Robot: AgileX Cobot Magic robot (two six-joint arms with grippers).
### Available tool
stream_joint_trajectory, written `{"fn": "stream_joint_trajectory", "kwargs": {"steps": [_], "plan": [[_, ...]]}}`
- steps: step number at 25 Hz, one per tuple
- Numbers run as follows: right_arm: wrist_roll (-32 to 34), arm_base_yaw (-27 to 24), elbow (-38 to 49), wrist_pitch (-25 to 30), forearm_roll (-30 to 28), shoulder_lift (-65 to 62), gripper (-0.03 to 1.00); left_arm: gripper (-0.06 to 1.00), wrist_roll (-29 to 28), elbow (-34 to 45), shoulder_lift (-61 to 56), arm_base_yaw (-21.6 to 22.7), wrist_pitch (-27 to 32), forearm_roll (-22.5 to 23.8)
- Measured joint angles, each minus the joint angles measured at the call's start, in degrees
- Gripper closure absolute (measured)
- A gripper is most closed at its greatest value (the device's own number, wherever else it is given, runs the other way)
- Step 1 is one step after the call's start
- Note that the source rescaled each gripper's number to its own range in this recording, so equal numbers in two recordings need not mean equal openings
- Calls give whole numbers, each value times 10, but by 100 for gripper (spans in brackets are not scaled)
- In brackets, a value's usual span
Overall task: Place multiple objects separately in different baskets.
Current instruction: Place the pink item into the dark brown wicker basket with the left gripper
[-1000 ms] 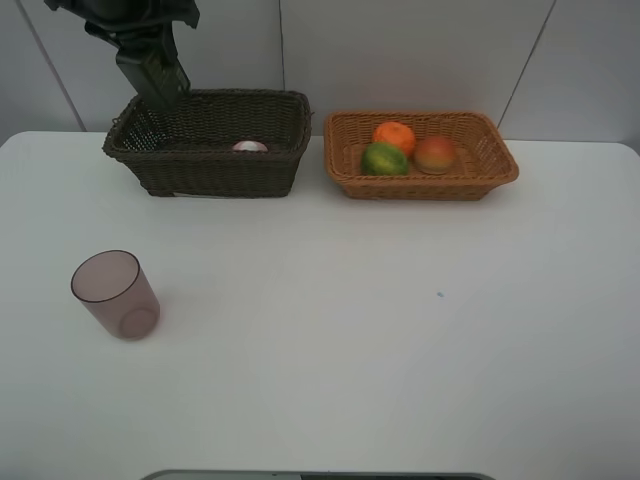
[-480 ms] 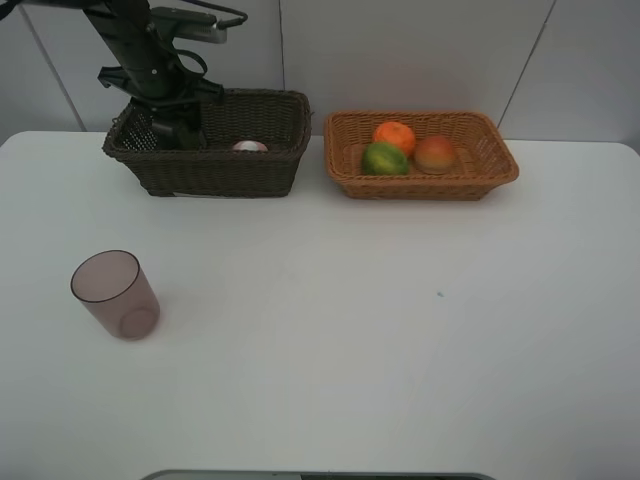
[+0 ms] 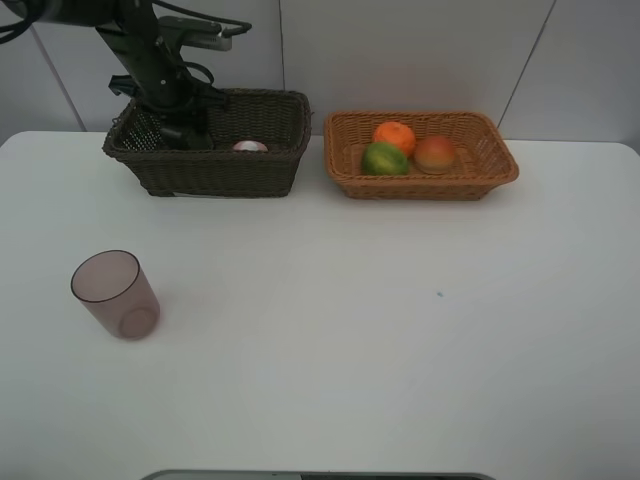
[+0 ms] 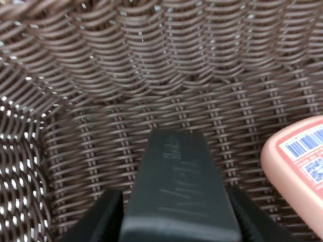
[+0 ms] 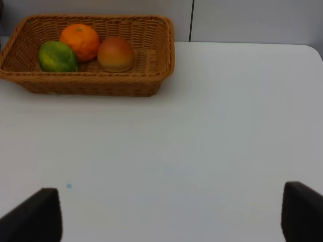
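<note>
Baskets stood side by side along the far edge of the white worktop: the dark brown basket toward the far left corner, the orange-tan basket just beside it toward the right. The left arm reached down into the left end of the dark basket. In the left wrist view the left tool hung low over the woven floor with its two dark fingers set on either side of the dark green pump bottle, close against it; whether they actually pressed it I could not tell, since the contact lay at the picture's edge. The slim pink bottle lay on the basket floor just beside the dark bottle, apart from it, and its pink end with the white label showed above the front wall in the high view. The right tool hung above bare worktop near the right side, jaws spread wide with nothing between them. The mauve cup stood upright near the left edge, well apart from both baskets. Inside the orange-tan basket sat the orange toward the rear, the green fruit touching it in front, and the red-yellow fruit just beside them.
</note>
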Motion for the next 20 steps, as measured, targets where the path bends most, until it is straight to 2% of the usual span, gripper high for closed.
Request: {"fn": "stream_joint_trajectory", "kwargs": {"steps": [7, 8, 12, 13, 16, 20], "plan": [[0, 0, 0, 0, 0, 0, 11, 42, 0, -1, 3, 1, 1, -4], [0, 0, 0, 0, 0, 0, 11, 40, 0, -1, 3, 1, 1, -4], [0, 0, 0, 0, 0, 0, 11, 5, -1, -1, 3, 1, 3, -1], [0, 0, 0, 0, 0, 0, 11, 0, -1, -1, 3, 1, 6, 1], [0, 0, 0, 0, 0, 0, 11, -5, -2, -1, -2, -1, 10, 6], [0, 0, 0, 0, 0, 0, 11, -5, -2, -1, -37, -2, 18, 7]]}}
